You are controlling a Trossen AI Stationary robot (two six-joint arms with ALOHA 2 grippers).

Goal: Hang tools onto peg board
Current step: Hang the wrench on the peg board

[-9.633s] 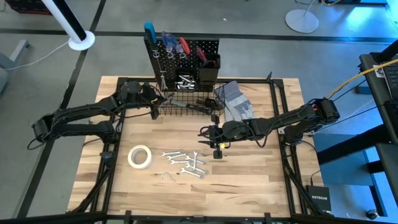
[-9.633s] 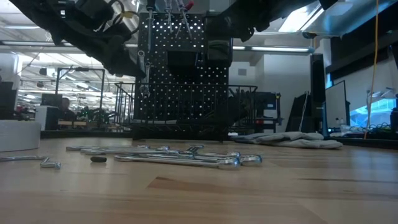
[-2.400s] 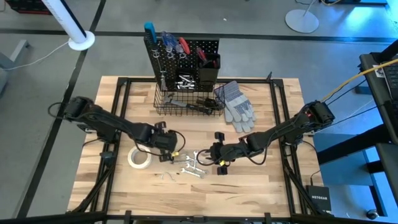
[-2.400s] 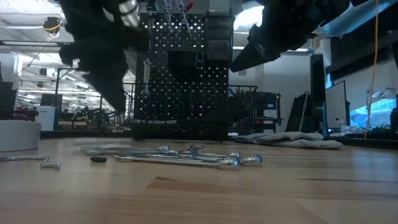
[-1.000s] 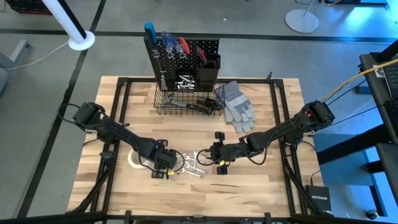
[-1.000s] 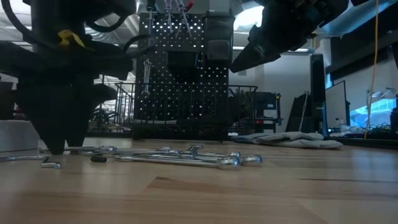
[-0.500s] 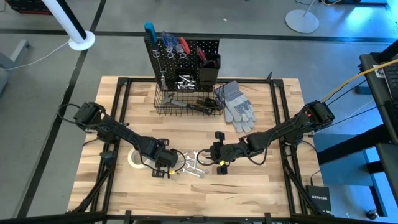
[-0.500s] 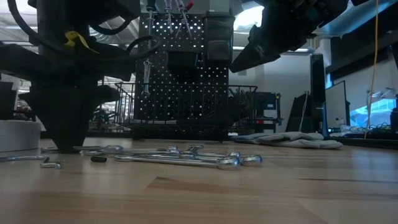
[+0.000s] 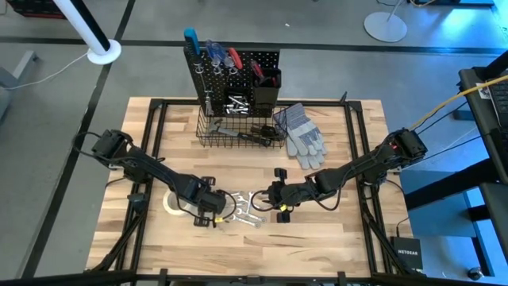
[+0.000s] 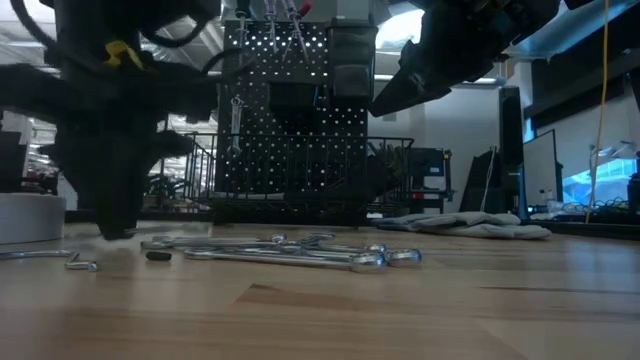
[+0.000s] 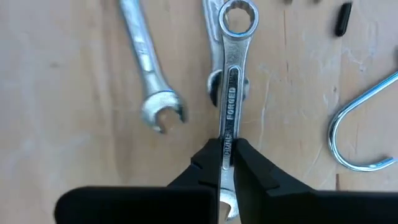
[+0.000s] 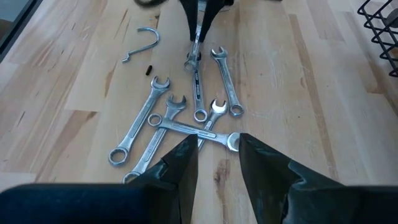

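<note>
Several silver wrenches [image 12: 186, 106] lie in a loose pile on the wooden table [image 9: 333, 230], near its front. My left gripper [image 9: 213, 214] points down over the pile's left end and is shut on one wrench [image 11: 231, 74]. My right gripper [image 9: 274, 195] hangs open above the table just right of the pile, with nothing between its fingers [image 12: 180, 168]. The black peg board [image 9: 238, 71] stands upright at the far edge. Screwdrivers and a wrench hang on it. My left gripper pinches the wrench's shank [image 11: 229, 127] between its two fingertips, close to the open-jaw end. The fingers come from above, pointing down, and lie across the shank. The wrench lies about level, over another wrench's open end [image 11: 212, 84], its ring end [image 11: 239, 15] pointing away.
A wire basket [image 9: 238, 131] with tools stands at the board's foot, grey gloves [image 9: 302, 131] to its right. A white tape roll [image 9: 171, 202] lies beside my left arm. A loose silver hook [image 12: 140, 40] and a small black piece [image 12: 148, 69] lie near the pile.
My left gripper has moved down to the pile's left end and shut its fingers on the wrench's shank. The wrenches at that end of the pile have shifted slightly.
</note>
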